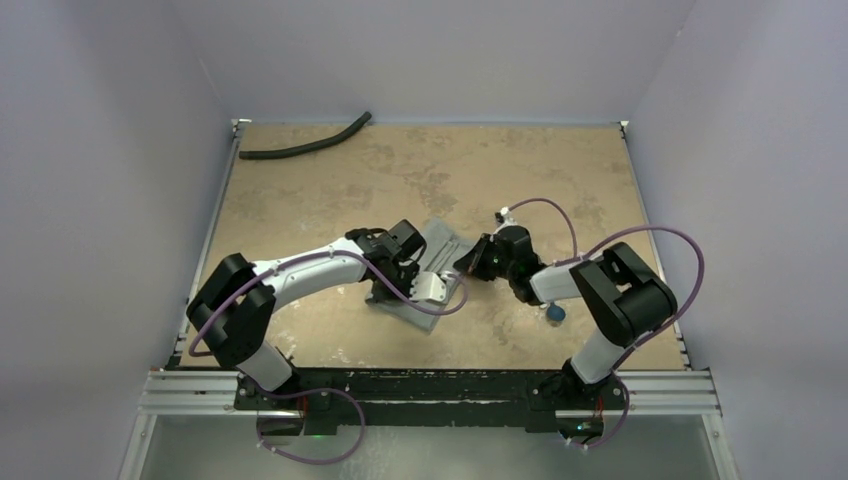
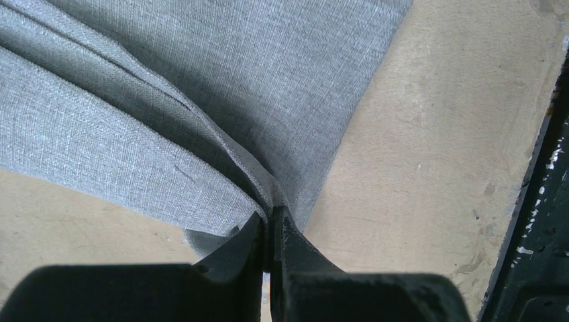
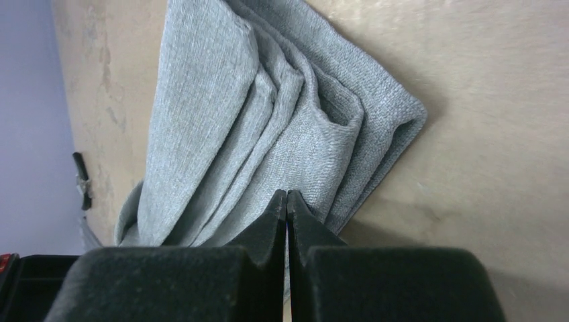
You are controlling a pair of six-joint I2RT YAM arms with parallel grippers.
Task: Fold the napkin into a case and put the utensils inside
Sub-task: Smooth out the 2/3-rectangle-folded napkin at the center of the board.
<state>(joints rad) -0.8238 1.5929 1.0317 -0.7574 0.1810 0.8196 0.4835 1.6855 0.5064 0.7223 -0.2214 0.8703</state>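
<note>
The grey napkin (image 1: 441, 243) lies folded in layers at the table's middle, between both arms. My left gripper (image 1: 407, 262) is at its left side. In the left wrist view the gripper (image 2: 272, 216) is shut on a fold of the napkin (image 2: 201, 80), and creases run into the jaws. My right gripper (image 1: 466, 264) meets the napkin from the right. In the right wrist view that gripper (image 3: 287, 196) is shut at the near edge of the napkin (image 3: 268, 100), with cloth passing under the tips. A round blue utensil end (image 1: 554, 314) shows beside the right arm. The rest of the spoon is out of view.
A long black curved hose (image 1: 305, 148) lies at the table's far left. Grey walls enclose the table on three sides. The black base rail (image 2: 537, 201) runs along the near edge, close to the left gripper.
</note>
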